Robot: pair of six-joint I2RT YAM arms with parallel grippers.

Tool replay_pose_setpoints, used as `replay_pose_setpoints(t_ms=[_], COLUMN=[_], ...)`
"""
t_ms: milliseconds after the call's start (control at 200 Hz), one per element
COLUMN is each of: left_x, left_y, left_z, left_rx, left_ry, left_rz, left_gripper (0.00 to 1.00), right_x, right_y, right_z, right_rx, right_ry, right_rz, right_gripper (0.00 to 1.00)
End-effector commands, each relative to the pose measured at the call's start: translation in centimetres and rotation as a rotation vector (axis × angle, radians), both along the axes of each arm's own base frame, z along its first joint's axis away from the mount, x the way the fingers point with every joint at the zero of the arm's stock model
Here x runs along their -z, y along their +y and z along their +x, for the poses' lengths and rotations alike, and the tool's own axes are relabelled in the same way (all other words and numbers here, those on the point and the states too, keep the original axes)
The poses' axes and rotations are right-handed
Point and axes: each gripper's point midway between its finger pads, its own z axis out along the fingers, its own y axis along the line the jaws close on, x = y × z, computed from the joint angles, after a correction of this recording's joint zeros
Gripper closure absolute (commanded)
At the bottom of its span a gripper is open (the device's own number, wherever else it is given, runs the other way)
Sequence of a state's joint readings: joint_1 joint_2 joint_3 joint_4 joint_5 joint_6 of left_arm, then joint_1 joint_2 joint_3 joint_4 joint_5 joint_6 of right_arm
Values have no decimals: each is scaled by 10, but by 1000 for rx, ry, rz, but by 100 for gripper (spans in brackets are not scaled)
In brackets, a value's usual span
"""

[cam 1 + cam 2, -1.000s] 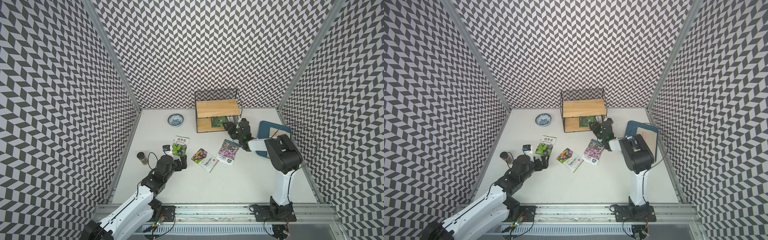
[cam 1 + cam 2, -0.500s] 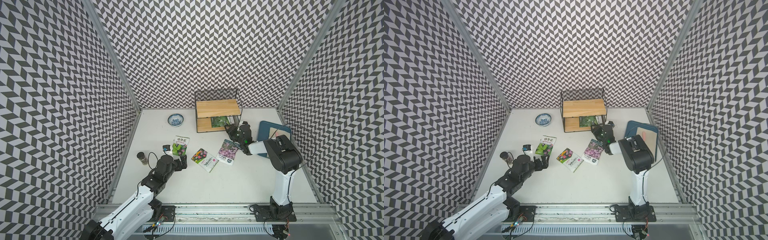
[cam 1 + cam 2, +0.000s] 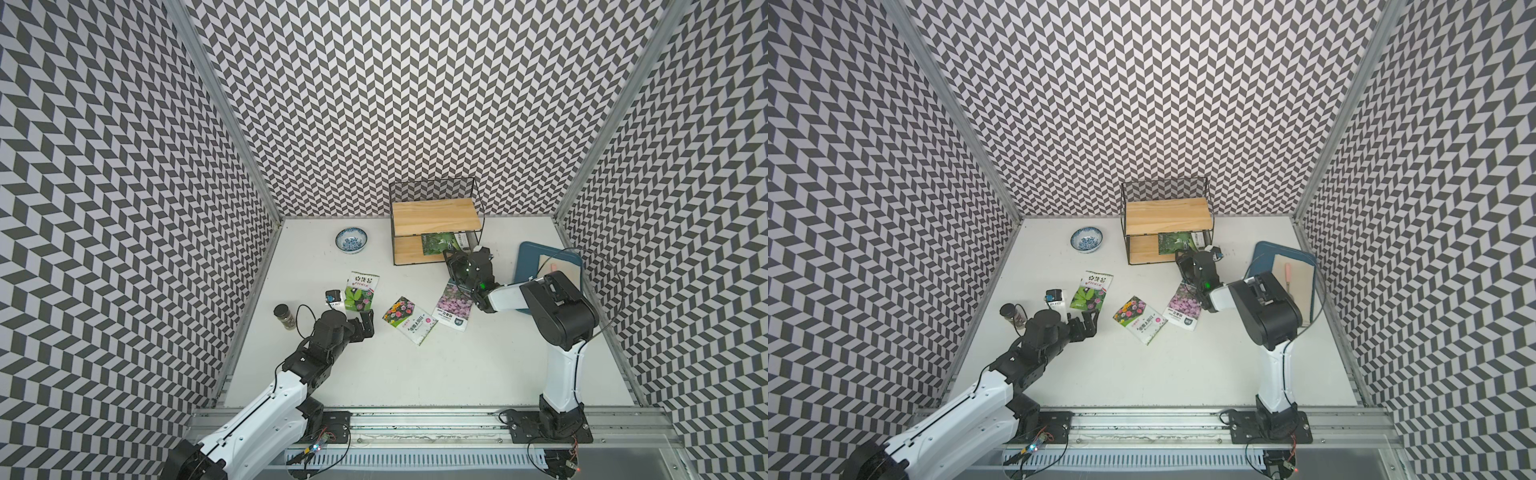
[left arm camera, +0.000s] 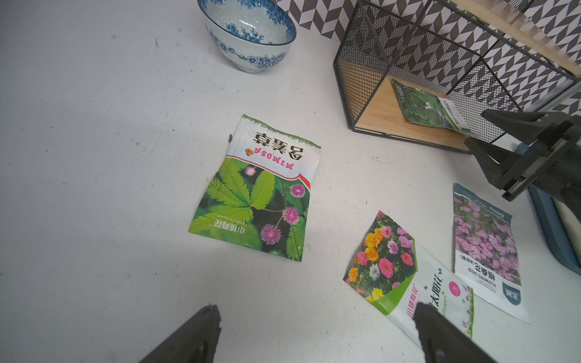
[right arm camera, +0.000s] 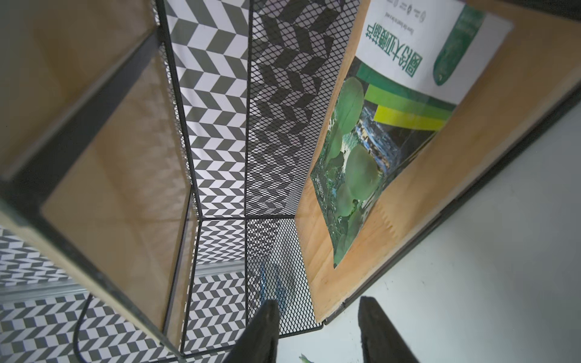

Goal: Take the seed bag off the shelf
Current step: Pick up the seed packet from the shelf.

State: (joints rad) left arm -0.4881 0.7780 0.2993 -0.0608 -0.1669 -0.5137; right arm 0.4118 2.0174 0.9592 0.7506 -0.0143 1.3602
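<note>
Seed bag (image 5: 377, 132) lay flat on shelf (image 5: 424, 188) lower board, toward upper right from right gripper (image 5: 317, 305), long axis slanting away | jaws parted, empty | right arm nearer

The left arm (image 3: 270, 395) and right arm (image 3: 563, 374) wear white shells on long links, with bulky black joints and black base plates (image 3: 523, 428). Thin black cables (image 3: 619, 291) loop alongside; a green light (image 3: 483, 286) glows behind the right claw (image 3: 449, 255).

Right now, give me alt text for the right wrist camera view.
A green seed bag lies flat on the lower wooden board of the wire shelf. The right pincer hangs open and empty near the board's corner.
</note>
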Motion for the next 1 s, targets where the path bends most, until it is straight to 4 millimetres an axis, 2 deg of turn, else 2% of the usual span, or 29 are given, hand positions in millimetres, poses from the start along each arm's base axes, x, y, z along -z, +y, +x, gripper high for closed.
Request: replay_pose_setpoints(t_ms=[0, 215, 461, 536, 576, 821, 996], left_x=[-5, -5, -5, -5, -5, -6, -5], left_y=[-1, -1, -1, -1, -1, 0, 0], left_z=[3, 3, 4, 3, 3, 3, 3], left_rx=[7, 11, 12, 15, 15, 17, 17], left_ry=[-23, -21, -24, -22, -22, -26, -24], left_rz=[-6, -6, -5, -5, -6, -12, -15], left_gripper=[0, 0, 0, 0, 0, 0, 0], right_x=[-1, 0, 15, 20, 24, 39, 33], right_y=[-2, 10, 12, 15, 16, 19, 18], right_z=[8, 20, 21, 22, 21, 20, 26], right_rx=[96, 126, 157, 148, 147, 143, 149], right_ry=[29, 79, 146, 157, 164, 187, 165], right_rz=[30, 47, 62, 73, 85, 95, 73], right_gripper=[54, 54, 55, 66, 69, 68, 68])
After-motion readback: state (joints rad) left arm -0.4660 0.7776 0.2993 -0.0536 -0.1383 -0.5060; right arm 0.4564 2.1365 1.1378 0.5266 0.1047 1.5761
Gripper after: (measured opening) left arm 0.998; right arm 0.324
